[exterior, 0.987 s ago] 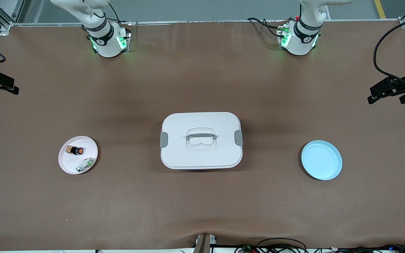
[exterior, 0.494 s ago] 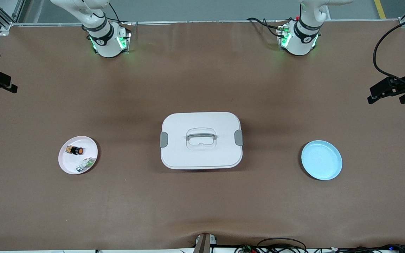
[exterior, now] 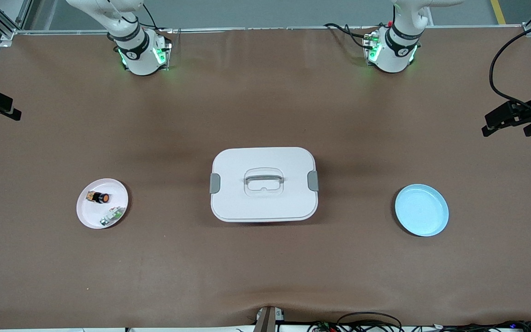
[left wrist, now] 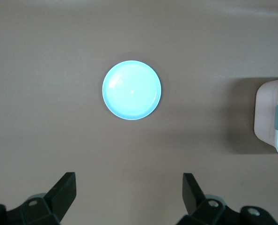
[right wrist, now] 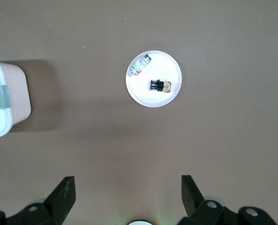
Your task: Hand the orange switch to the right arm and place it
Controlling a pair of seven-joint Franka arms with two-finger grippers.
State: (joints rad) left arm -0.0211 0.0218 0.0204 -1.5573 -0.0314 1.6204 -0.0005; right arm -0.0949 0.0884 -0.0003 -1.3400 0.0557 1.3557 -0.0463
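The brown table (exterior: 265, 276) spreads under me, and at its middle sits the white lidded box (exterior: 263, 184), grey latches at both ends and a handle sunk in the lid. Toward my left arm's end lies the blue plate (exterior: 421, 210), bare. Toward my right arm's end lies the white plate (exterior: 102, 203), about level with the blue one.

The orange switch (exterior: 98, 197) lies on its side on the white plate, in the part farther from the front camera. Its long axis runs along the table's length, and the round orange face points toward the box. The green-and-white part (exterior: 111, 216) lies just beside it on the same plate, nearer the front camera.

My left gripper (left wrist: 128, 197) hangs high over the table near the blue plate, jaws spread wide, holding nothing. My right gripper (right wrist: 128, 194) hangs high near the white plate, equally wide and empty.
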